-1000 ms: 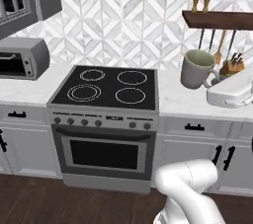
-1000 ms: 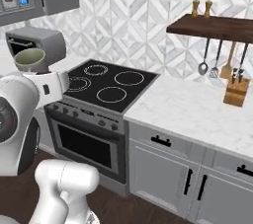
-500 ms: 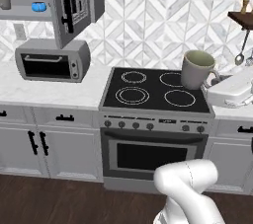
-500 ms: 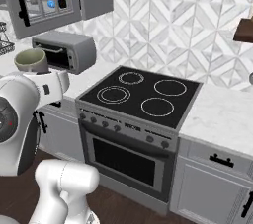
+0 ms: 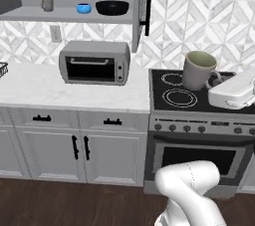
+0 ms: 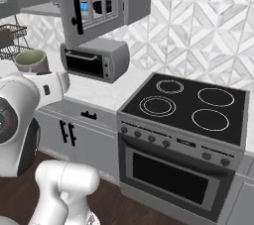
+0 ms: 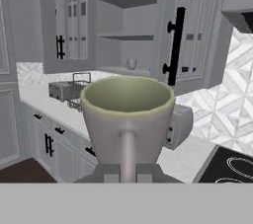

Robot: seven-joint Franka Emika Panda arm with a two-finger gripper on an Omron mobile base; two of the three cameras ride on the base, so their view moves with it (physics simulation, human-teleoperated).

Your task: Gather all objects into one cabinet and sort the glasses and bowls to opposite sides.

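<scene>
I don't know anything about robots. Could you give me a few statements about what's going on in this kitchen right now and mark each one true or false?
1. The robot is carrying a mug. True.
2. The wide cabinet's shelf already holds another mug, a blue bowl and a black bowl. True.
3. The cabinet doors are closed. False: they stand open.
4. The carried mug lies on its side. False: it is upright, its opening facing up.
5. A toaster oven sits on the counter below the cabinet. True.
</scene>
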